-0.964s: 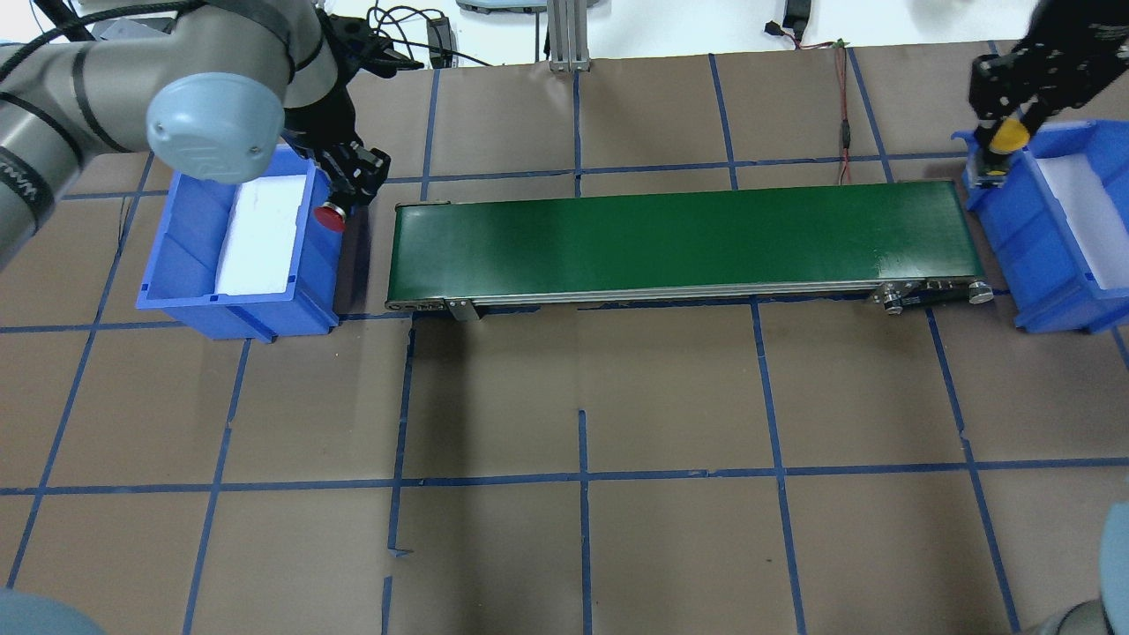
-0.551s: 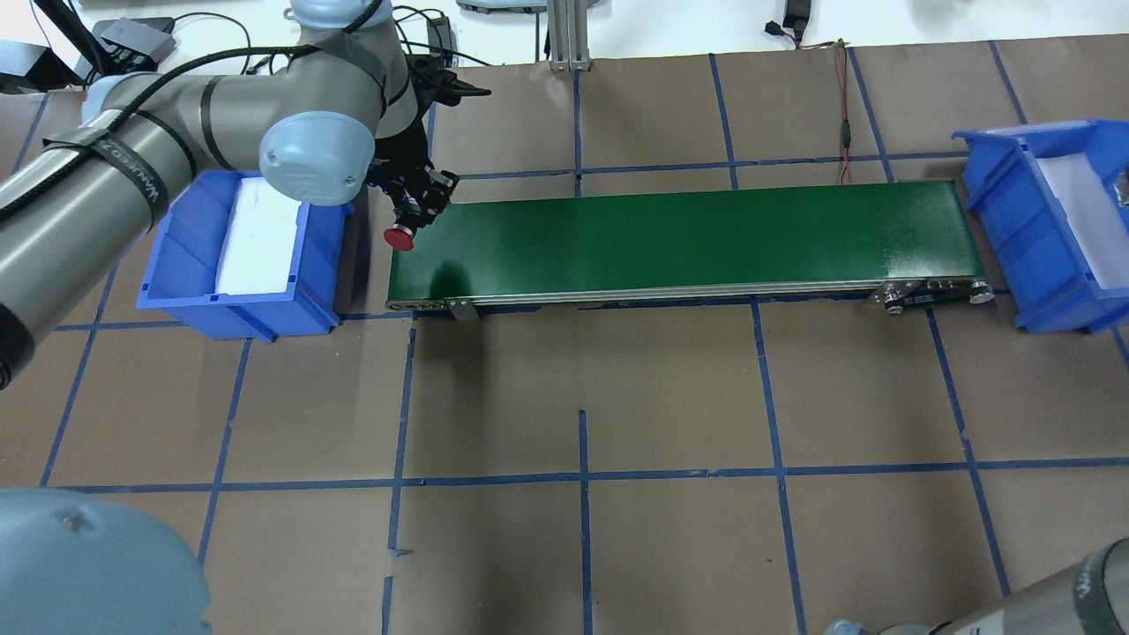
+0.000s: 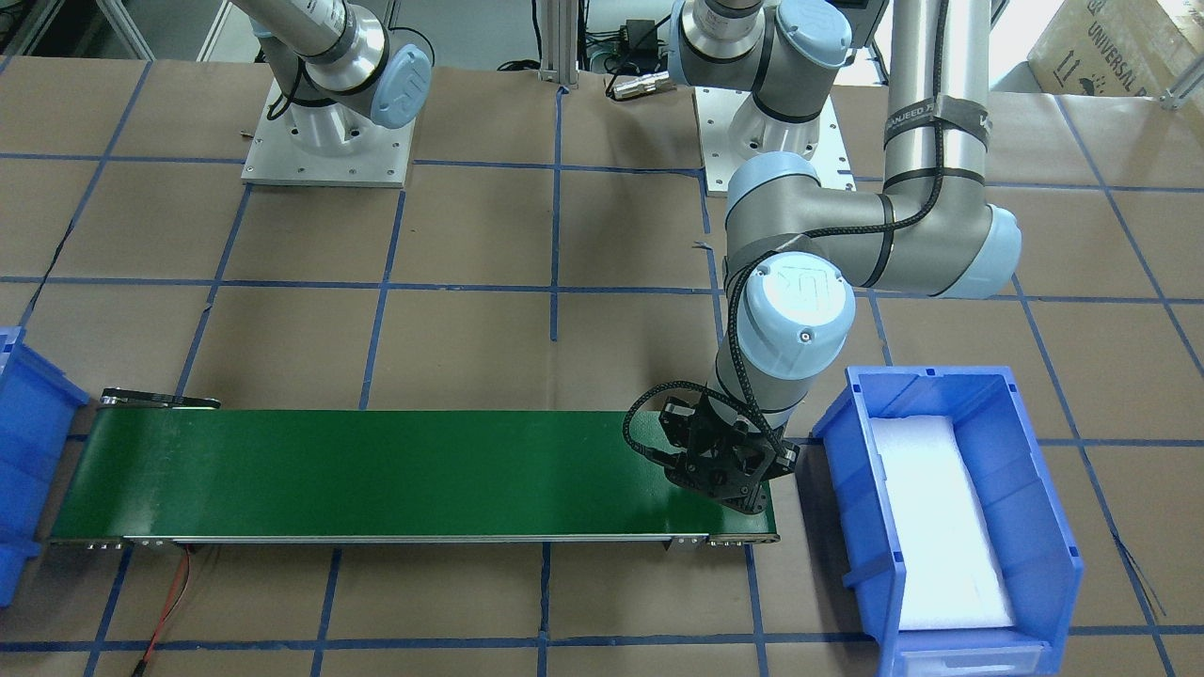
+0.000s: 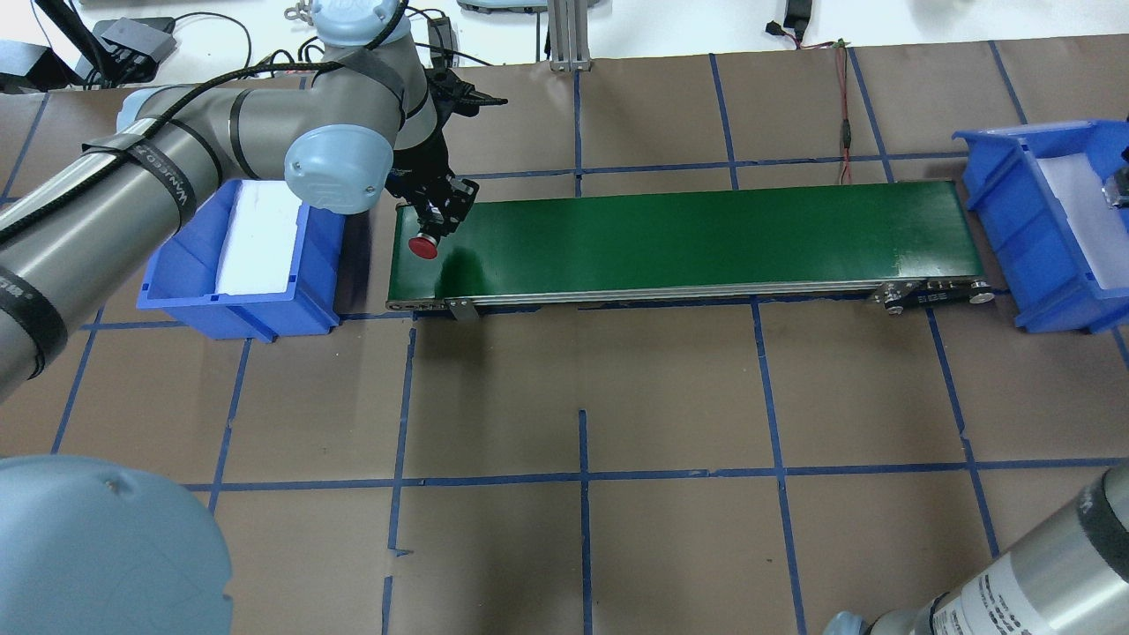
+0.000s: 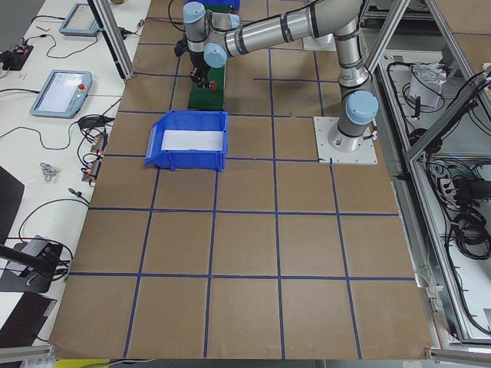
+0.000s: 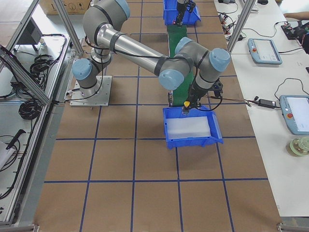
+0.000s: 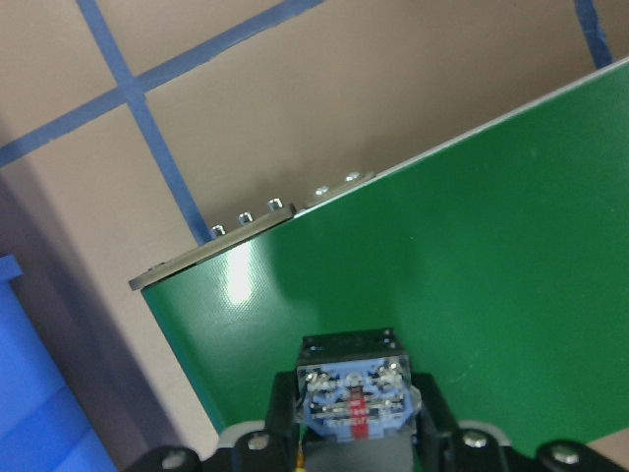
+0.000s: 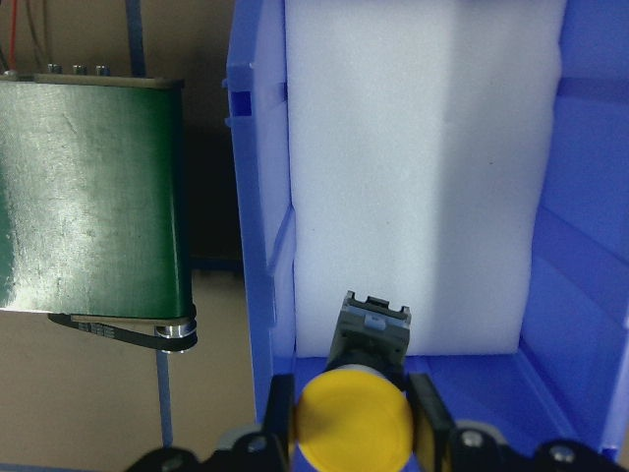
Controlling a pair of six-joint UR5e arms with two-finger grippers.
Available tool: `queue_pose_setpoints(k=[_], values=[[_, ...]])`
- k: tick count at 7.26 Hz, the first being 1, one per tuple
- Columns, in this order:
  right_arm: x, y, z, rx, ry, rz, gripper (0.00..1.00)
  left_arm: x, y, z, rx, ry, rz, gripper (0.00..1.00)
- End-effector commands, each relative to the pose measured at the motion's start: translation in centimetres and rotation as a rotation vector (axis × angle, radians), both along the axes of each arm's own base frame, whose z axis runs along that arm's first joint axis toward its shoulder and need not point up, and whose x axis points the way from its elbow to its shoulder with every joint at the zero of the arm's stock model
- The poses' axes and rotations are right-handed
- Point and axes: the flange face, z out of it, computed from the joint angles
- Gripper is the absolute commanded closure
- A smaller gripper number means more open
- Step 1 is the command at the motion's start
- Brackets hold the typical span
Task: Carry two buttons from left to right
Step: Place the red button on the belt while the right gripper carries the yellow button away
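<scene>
Front-facing view: one green conveyor belt (image 3: 376, 470) lies between two blue bins, the left bin (image 3: 1025, 470) and the right bin (image 3: 28, 442), which the frame cuts. Two arms rise from bases on the desk (image 3: 470, 329), which is covered in brown paper gridded with blue tape. The left claw (image 3: 734, 494) hangs over the belt's end beside the left bin.

Right wrist view: the right claw (image 8: 354, 413) is closed on the yellow button (image 8: 356, 438) above the white foam pad (image 8: 423, 167) that lines the right bin.

Left wrist view: the left claw's fingers pinch a dark switch body, screw terminals facing the camera, with green belt beneath.

Overhead view: that switch is the red button (image 4: 423, 247), over the belt just inside its left end; whether it touches, I cannot tell. It was at the belt's very edge 0.6 s ago. A second ago the yellow button was over the right bin's belt-side wall; now it is out of this frame.

Side views: white benches with screens and cables run along the desk, and aluminium framing stands behind the robot.
</scene>
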Motion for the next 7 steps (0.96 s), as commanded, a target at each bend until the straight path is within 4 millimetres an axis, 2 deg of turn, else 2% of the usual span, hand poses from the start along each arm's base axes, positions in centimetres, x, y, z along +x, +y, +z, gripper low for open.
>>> queue_pose_setpoints(k=[1,2,3,4,6,7], values=[[-0.6,-1.5,-4.4,0.037,-0.039,0.001,0.93,0.1,-0.5,0.4,-0.041,0.010,-0.010,0.45],[-1.0,-1.9,-3.9,0.024,-0.039,0.020,0.94,0.2,-0.6,0.4,-0.046,0.010,-0.012,0.00],[-1.6,-2.5,-3.8,0.017,-0.044,0.034,0.94,0.2,-0.6,0.5,-0.047,0.009,-0.012,0.00],[-2.5,-3.3,-4.7,0.017,-0.048,0.043,0.94,0.4,-0.6,0.7,-0.051,0.007,-0.010,0.00],[-3.5,-4.6,-6.8,0.018,-0.054,0.056,0.93,1.7,-0.5,3.3,-0.077,-0.003,-0.017,0.00],[-3.7,-5.4,-7.9,0.001,-0.062,0.056,0.94,3.4,-0.8,5.0,-0.101,-0.034,-0.075,0.00]])
